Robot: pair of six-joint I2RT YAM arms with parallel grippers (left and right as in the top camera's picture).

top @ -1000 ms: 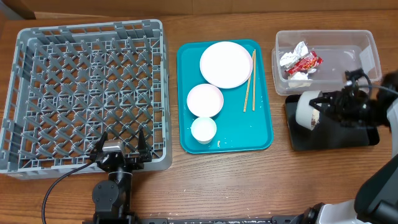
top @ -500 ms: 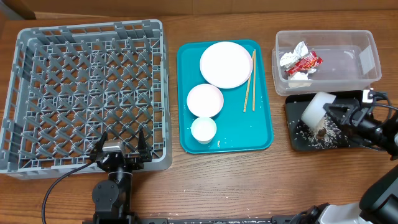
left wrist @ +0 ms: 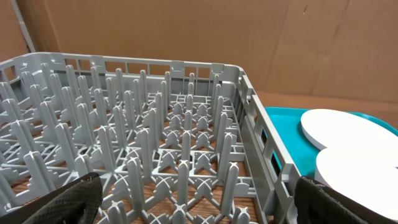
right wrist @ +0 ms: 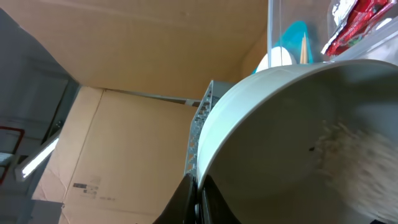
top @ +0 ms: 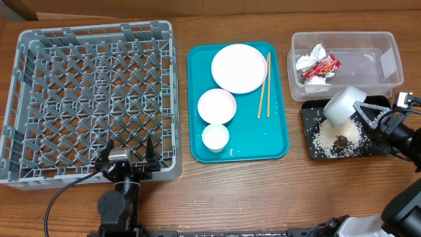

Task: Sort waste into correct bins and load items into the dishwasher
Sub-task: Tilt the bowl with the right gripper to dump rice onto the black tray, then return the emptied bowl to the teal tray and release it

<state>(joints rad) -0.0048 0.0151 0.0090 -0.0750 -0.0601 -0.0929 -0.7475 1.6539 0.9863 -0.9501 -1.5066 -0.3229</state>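
Observation:
My right gripper [top: 360,110] is shut on the rim of a white bowl [top: 342,105], which it holds tilted on its side over the black bin [top: 307,112]. White rice [top: 329,137] and a brown lump [top: 341,141] lie in that bin. In the right wrist view the fingers [right wrist: 198,193] pinch the bowl [right wrist: 292,143] wall, with grains blurred inside it. The clear bin [top: 368,62] holds the red-and-silver wrapper [top: 318,66]. My left gripper [top: 125,155] is open at the dishwasher's [top: 92,99] front edge, nothing between its fingers [left wrist: 68,202].
The teal tray [top: 276,131] in the middle carries a large plate [top: 239,68], a small plate [top: 216,105], a small cup [top: 215,136] and chopsticks [top: 264,85]. The dishwasher [left wrist: 155,124] pegs stand right ahead of the left gripper [left wrist: 199,208].
The right gripper has swung the bowl from lying across the black bin to tilted at its back edge. Rice and the brown lump have spilled out into the bin. The left arm stayed still.

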